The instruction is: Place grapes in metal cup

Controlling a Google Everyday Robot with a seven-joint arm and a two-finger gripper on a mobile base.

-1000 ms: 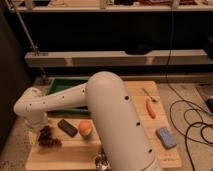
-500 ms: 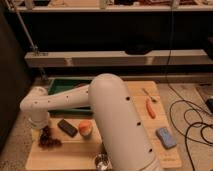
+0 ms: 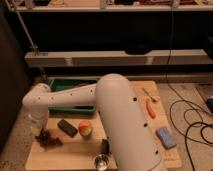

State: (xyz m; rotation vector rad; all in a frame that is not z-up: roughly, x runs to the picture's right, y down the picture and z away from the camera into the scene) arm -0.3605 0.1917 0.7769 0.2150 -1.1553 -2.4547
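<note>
The grapes [image 3: 48, 139], a dark reddish-purple bunch, lie on the wooden table [image 3: 130, 150] near its front left corner. The metal cup [image 3: 102, 161], small and shiny, stands at the table's front edge, right of the grapes and apart from them. My white arm reaches left across the table. Its end, with the gripper [image 3: 38, 125], hangs just above and slightly left of the grapes. The gripper itself is mostly hidden by the wrist.
A black block [image 3: 67, 127] and an orange-yellow round fruit [image 3: 85, 128] lie between the grapes and the cup. A green tray [image 3: 70, 85] sits behind. A small dark object [image 3: 105, 146], an orange stick [image 3: 150, 109] and a blue sponge [image 3: 166, 137] lie to the right. Cables [image 3: 192, 120] lie on the floor.
The arm's end has shifted slightly over the grapes. The grapes have shifted slightly, and the metal cup has not moved.
</note>
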